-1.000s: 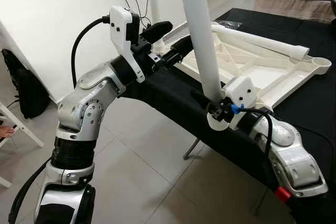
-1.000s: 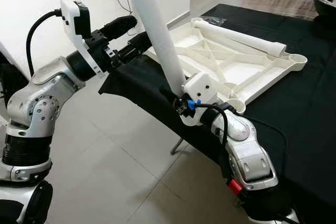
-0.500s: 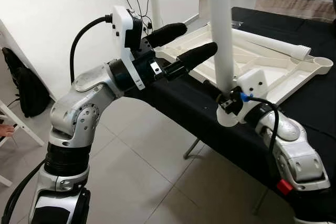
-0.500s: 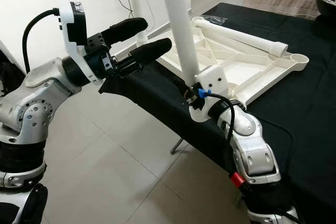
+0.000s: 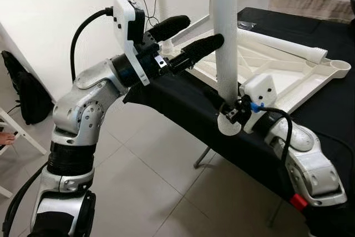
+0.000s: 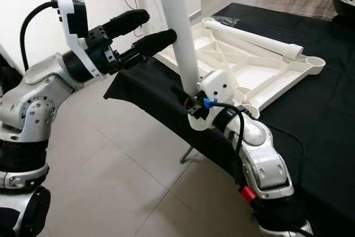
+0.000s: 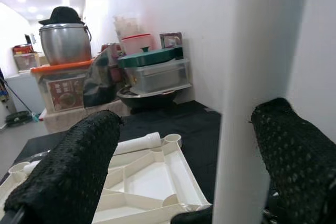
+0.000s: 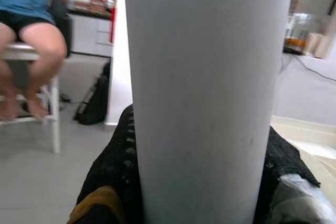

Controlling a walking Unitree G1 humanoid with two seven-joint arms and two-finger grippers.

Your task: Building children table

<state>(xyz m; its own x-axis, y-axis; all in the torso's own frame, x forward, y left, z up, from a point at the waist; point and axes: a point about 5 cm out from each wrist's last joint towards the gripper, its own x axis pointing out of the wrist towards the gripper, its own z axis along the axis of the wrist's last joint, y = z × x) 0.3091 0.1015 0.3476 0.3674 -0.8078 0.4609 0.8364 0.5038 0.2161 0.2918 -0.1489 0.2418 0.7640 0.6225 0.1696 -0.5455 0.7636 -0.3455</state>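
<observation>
Between right gripper (image 5: 226, 114) fingers: upright table leg (image 5: 224, 37).

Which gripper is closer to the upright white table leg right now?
Right. The right gripper is shut on the leg near its lower end. The left gripper is open beside it, higher up, fingers not touching.

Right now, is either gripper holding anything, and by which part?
The right gripper clamps the white table leg near its lower end, holding it upright. The left gripper is open beside the leg, holding nothing.
</observation>
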